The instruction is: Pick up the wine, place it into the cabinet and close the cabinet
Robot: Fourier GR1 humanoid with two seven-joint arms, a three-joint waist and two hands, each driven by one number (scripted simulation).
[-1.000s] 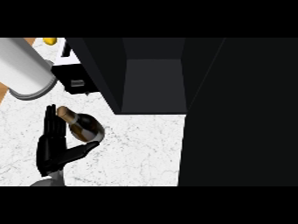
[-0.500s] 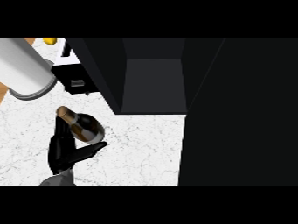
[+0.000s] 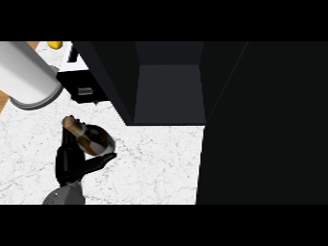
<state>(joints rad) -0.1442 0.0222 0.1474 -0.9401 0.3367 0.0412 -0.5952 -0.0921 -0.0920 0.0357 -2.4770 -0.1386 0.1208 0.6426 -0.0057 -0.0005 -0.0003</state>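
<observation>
Left hand, low at the view's left: fingers and thumb closing round the wine, not yet holding it, still on the white counter. Bottle judged glass: rigid, heavy for its size, smooth, breakable; best held about the wide body. Long axis tilts, neck toward upper left, base toward lower right. Open cabinet stands to the right, apart from the bottle. Right hand not in view
</observation>
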